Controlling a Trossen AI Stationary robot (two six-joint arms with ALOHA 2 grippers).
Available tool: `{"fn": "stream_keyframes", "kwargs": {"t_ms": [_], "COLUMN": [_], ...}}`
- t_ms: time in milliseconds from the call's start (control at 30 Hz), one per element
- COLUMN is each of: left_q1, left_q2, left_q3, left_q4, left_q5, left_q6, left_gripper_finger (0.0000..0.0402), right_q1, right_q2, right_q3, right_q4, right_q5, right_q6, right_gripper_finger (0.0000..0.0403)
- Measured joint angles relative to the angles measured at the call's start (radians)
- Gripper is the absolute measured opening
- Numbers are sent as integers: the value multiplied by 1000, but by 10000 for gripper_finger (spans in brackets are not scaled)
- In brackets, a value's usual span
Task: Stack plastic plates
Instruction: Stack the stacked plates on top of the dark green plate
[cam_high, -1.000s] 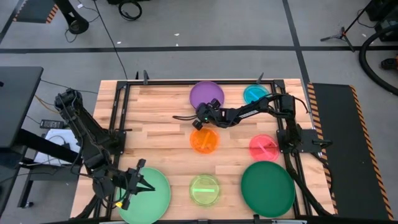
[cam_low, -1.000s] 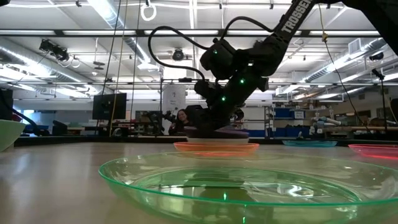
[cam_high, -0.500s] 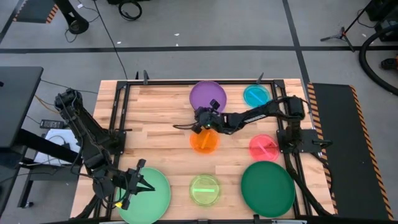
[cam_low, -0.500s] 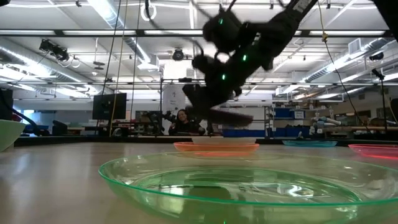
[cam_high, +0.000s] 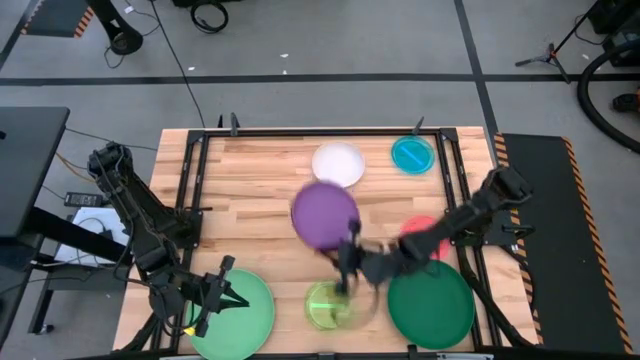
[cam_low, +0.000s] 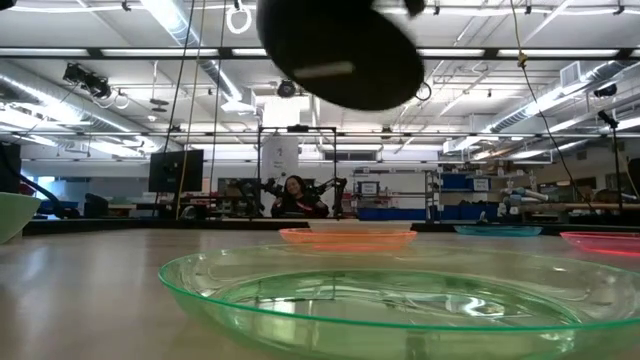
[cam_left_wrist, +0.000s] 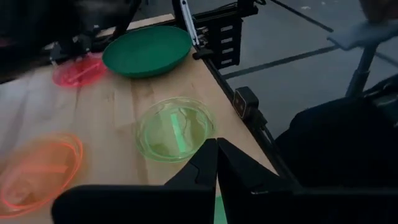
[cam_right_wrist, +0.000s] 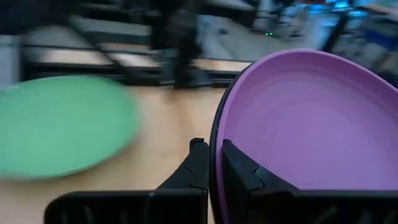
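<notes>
My right gripper (cam_high: 349, 252) is shut on the purple plate (cam_high: 325, 213) and holds it high over the table's middle, above the orange plate (cam_low: 348, 236). In the low view the purple plate (cam_low: 340, 50) shows only its dark underside. A black rim (cam_right_wrist: 213, 155) lies against the purple plate's (cam_right_wrist: 311, 124) edge. The white plate (cam_high: 338, 163) lies flat near the far edge. My left gripper (cam_high: 232, 297) waits, shut, over the light green plate (cam_high: 240, 318) at the near left corner. My right gripper pinches the purple plate's rim (cam_right_wrist: 219, 134) on the plate's near side, one finger (cam_right_wrist: 198, 158) on each face. The black rim sits between the fingers too. The fingers come from the table's near right. The plate is lifted clear and tilted.
The teal plate (cam_high: 412, 153) sits at the far right, and the pink plate (cam_high: 418, 230) lies partly under my right arm. The lime plate (cam_high: 330, 305) and the dark green plate (cam_high: 430, 303) rest along the near edge. A black frame (cam_high: 190, 180) borders the table.
My right gripper took the purple plate off the far stack, raised it and swept it fast toward the near edge, past the orange plate. The white plate that lay under it now shows. The plate has risen to the top of the low view.
</notes>
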Motion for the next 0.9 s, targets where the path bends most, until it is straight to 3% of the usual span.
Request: {"fn": "stream_keyframes", "kwargs": {"t_ms": [133,300,433,533,667,900], "left_q1": [16,54,80,86,82,76], "left_q2": [0,0,0,0,0,0], "left_q3": [0,0,0,0,0,0], "left_q4": [4,5,6,5,4,3], "left_q5": [0,0,0,0,0,1], "left_q6": [24,7,-4,-15,-27,-65], "left_gripper_finger": [16,16,16,16,16,16], "right_q1": [143,225,230,229,255,320], "right_q2": [85,267,422,518,611,658], "right_q3": [199,615,942,1104,1202,1185], "right_q4": [-252,-776,-1225,-1494,-1700,-1696], "right_q5": [20,12,-80,-200,-352,-555], "right_q6": [148,386,657,884,1135,1345], "right_gripper_finger": [23,23,23,23,23,28]}}
